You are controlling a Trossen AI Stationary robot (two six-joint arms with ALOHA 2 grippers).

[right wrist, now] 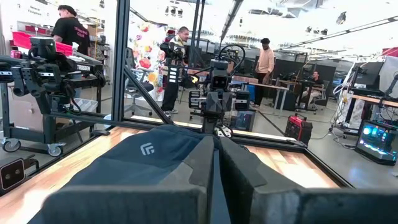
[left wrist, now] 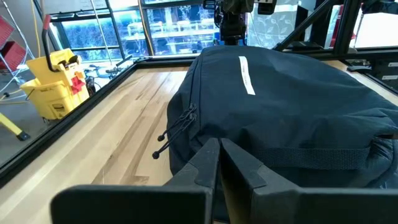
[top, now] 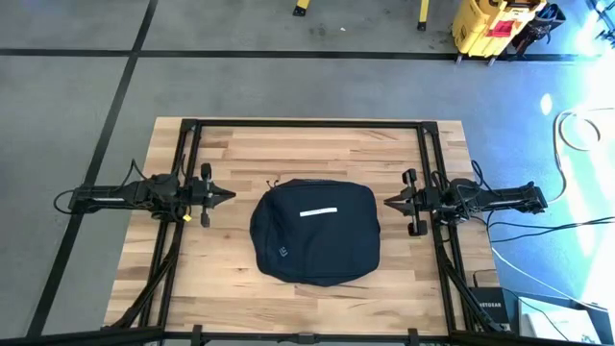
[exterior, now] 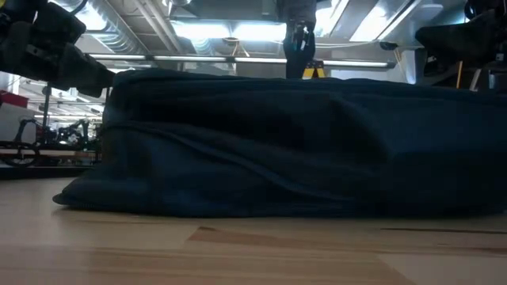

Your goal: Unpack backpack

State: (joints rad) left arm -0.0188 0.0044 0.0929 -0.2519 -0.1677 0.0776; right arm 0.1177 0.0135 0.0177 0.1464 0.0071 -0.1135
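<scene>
The backpack (top: 315, 232), a dark navy soft bag with a short white stripe (top: 318, 212) and a small white logo, lies flat on the wooden table's middle; it fills the low view (exterior: 301, 142). My left gripper (top: 231, 195) is shut at the table's left, a short way from the bag's left side, touching nothing. My right gripper (top: 386, 203) is shut at the table's right, just off the bag's right side, also touching nothing. In the left wrist view the bag's zipper cords (left wrist: 177, 127) hang at its near edge, beyond my shut left gripper (left wrist: 219, 149). My right gripper (right wrist: 214, 146) shows shut in the right wrist view.
A black metal frame (top: 307, 124) runs around the table. Bare wood (top: 221, 279) lies near and far of the bag. A yellow mop bucket (top: 490, 24) stands on the floor beyond the far right corner. Several people (right wrist: 266, 59) stand in the room behind.
</scene>
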